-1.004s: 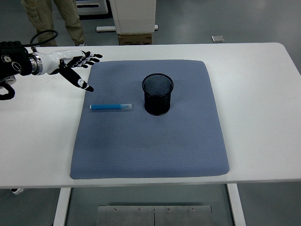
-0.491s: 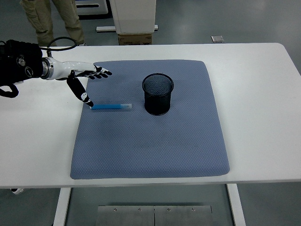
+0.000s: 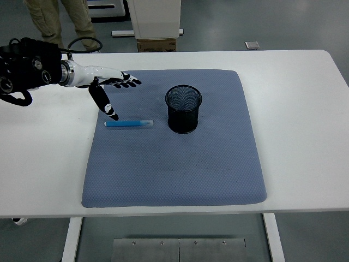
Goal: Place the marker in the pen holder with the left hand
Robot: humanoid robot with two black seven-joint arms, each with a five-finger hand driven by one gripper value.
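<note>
One open left hand (image 3: 112, 90) hovers just above the marker (image 3: 128, 124), pen holder (image 3: 183, 108) standing apart.

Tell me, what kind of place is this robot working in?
Probably a robotics lab or test workshop: a plain white table on a bare grey floor, a padded blue mat as a set work area, and a person's legs nearby.
</note>
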